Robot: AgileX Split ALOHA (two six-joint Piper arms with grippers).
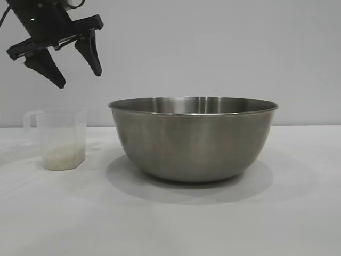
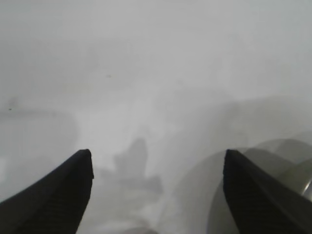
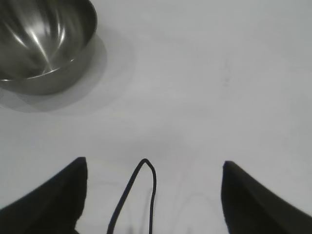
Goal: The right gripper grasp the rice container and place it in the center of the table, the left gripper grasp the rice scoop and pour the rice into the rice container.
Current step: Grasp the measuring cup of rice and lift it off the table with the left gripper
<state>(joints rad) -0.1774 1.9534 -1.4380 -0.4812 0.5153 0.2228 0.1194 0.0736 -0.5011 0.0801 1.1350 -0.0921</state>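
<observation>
Exterior view: the table (image 1: 298,213) carries the bowl (image 1: 193,140) at its centre, rigid steel, likely slippery, best pinched at the thin rim. Just beside it, toward the left arm, stands the scoop (image 1: 59,138), light, stiff plastic, probably easiest taken by its loop handle; rice (image 1: 63,158) lies shallow inside. The left tool (image 1: 72,61) hangs above the scoop, fingers spread, empty. The right tool (image 3: 153,195), likewise spread, is well apart from the bowl.
</observation>
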